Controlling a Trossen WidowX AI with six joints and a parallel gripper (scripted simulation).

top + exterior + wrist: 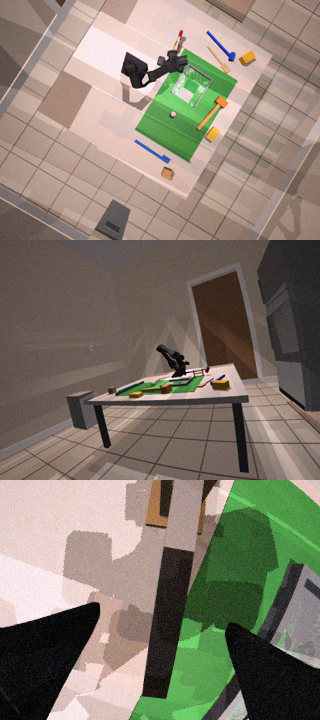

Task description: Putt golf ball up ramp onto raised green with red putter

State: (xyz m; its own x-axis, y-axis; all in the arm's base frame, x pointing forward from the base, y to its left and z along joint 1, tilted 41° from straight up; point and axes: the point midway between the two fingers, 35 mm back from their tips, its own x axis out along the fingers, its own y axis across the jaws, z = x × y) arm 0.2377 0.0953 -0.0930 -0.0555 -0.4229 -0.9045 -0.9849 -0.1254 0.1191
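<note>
The putter has a red head, a pale shaft and a dark grip. Its shaft rests on a small wooden rack. My gripper is open and empty above the putter, its fingertips on either side of the dark grip; the arm hides them in the top view. The white golf ball sits on the green surface. A grey rail borders three sides of the area that looks like the raised green. The ramp's exact edges are unclear.
An orange mallet lies across the turf's edge near a yellow block. A blue club and brown cube lie opposite. Another blue club, a wooden club and an orange-yellow block lie beyond the rail.
</note>
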